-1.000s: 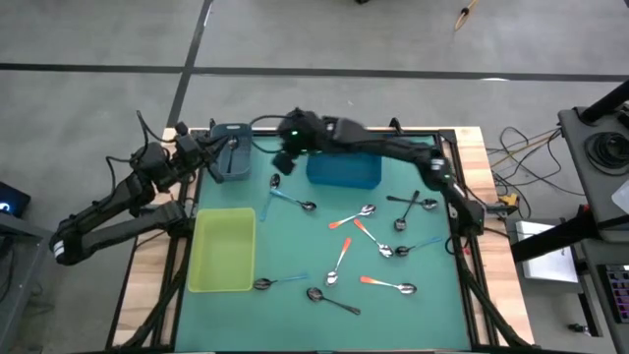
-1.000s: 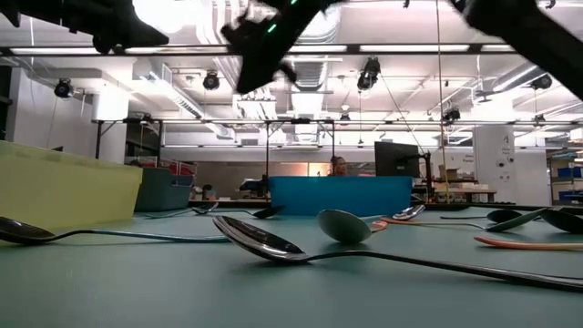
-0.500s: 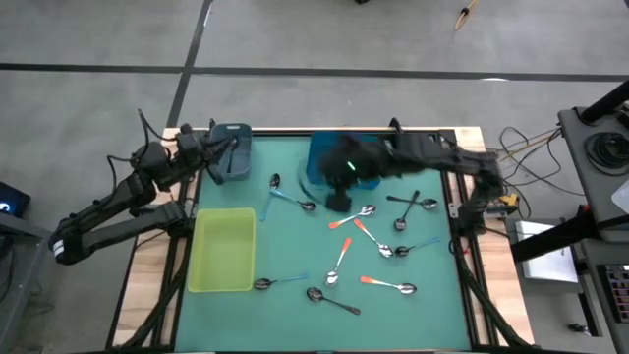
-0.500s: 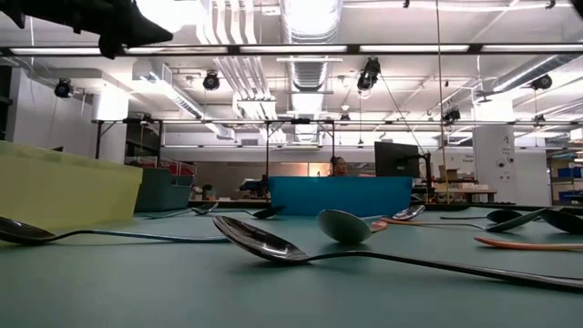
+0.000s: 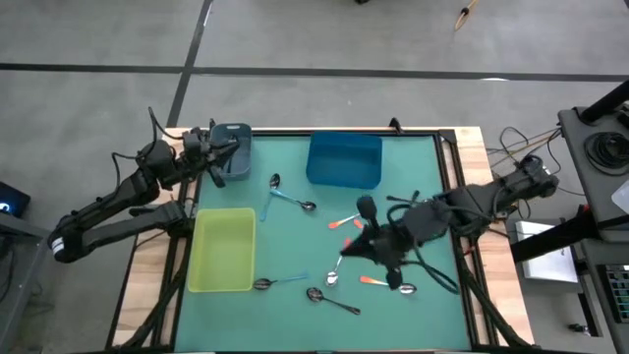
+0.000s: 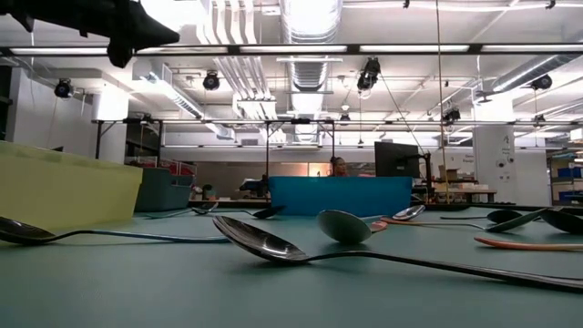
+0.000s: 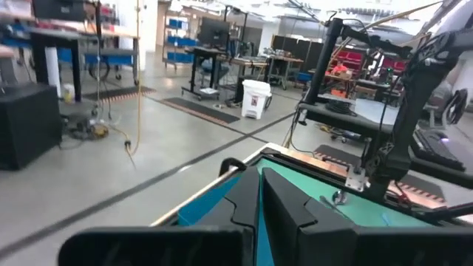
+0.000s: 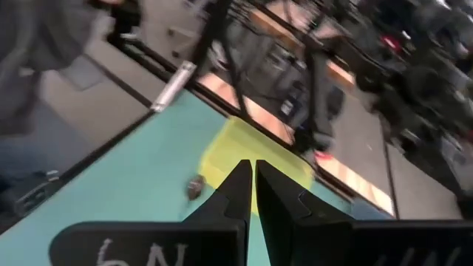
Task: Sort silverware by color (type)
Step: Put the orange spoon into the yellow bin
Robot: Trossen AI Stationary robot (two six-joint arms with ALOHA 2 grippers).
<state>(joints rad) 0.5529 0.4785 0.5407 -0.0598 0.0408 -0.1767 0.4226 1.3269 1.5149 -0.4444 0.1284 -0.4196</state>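
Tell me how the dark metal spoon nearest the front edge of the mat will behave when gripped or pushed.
The dark spoon looks all metal, so probably stiff, not floppy. Its shiny bowl and thin handle may be slippery. It lies flat on the green mat, so a push would likely slide or spin it, and pinching the low handle may be tricky.

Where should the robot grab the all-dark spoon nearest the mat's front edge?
Grip the dark spoon halfway along, coming straight down with jaws across it. It lies flat with nothing touching it, so the thin handle is free. The round bowl would probably slip.
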